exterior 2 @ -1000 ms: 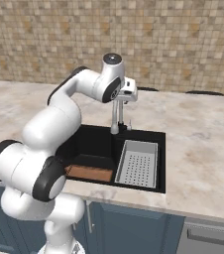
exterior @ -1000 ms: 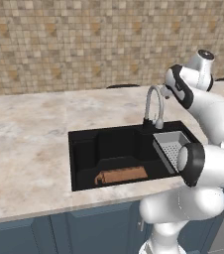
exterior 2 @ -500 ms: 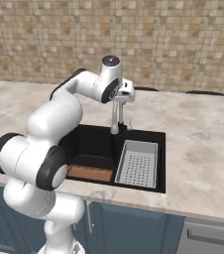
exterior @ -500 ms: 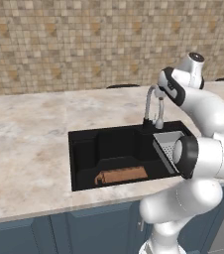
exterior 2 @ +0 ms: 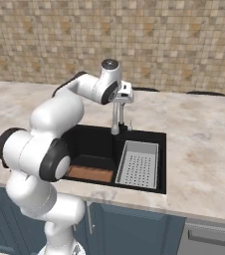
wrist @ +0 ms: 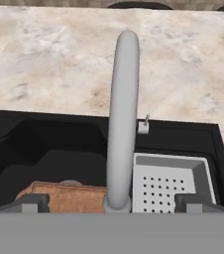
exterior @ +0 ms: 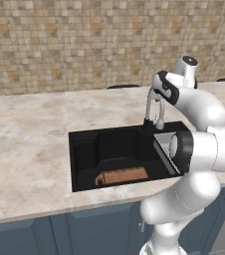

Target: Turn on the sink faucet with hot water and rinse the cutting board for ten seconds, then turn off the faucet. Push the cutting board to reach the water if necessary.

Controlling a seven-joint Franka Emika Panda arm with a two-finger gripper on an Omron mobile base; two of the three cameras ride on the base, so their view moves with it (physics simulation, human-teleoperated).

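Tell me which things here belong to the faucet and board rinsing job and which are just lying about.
For the job:
- faucet, no water running
- cutting board, on the sink floor
- sink
- gripper, open above the faucet

Just lying about:
- perforated tray, in the sink beside the board
- counter
- tiled wall

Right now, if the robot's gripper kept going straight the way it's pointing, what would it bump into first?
Probably the sink faucet: its grey arched spout sits centred between the open gripper fingertips. How near it is stays unclear.
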